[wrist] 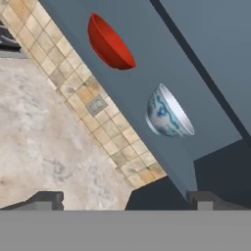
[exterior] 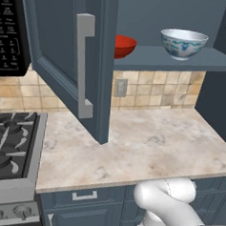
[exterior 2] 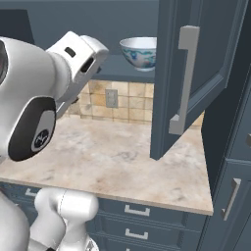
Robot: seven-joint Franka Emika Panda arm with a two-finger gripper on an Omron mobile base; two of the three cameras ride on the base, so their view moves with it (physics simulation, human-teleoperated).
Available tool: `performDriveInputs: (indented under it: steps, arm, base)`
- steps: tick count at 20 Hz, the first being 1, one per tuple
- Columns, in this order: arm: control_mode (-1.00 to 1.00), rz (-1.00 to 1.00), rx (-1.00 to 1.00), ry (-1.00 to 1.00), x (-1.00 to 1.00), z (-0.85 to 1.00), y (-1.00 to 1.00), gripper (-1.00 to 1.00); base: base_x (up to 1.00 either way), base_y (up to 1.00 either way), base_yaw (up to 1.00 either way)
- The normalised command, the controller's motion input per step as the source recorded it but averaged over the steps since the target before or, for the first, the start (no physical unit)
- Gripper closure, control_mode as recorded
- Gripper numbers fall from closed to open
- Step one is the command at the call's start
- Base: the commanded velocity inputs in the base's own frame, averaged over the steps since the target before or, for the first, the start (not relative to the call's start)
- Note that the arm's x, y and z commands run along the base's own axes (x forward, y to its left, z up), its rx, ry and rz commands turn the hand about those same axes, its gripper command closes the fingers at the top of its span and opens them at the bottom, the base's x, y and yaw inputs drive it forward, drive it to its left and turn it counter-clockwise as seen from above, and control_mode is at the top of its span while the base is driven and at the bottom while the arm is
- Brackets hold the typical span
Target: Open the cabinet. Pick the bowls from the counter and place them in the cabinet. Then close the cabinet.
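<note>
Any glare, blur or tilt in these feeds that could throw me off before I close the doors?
Left base view: even light, soft highlight on the red bowl, sharp enough. Right base view: the arm blocks the left side; the white bowl shows clearly beside the open door. Hand view: rolled, so the shelf runs diagonally; no glare; the open gripper has dark tips at the bottom.

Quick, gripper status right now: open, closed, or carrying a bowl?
Gripper: jaws open, holding nothing; the red bowl and white bowl both sit in the cabinet.
</note>
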Motion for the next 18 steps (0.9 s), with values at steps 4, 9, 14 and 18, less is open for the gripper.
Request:
performDriveInputs:
  steps: [4,9,14,18]
  arm:
    - [-1.00,0.00,0.01,0.00,-0.57,-0.01,0.00,-1.00]
    - [-1.00,0.00,-0.01,0.00,-0.50,-0.14,0.00,-1.00]
    - [-1.00,0.00,-0.01,-0.02,-0.50,-0.06,0.00,-1.00]
    - [-1.00,0.01,0.00,0.00,-0.42,0.00,-0.09,-1.00]
  base:
    - [0.00,0.00,0.00]
    - [0.00,0.00,0.00]
    - [0.00,0.00,0.00]
    - [0.00,0.00,0.00]
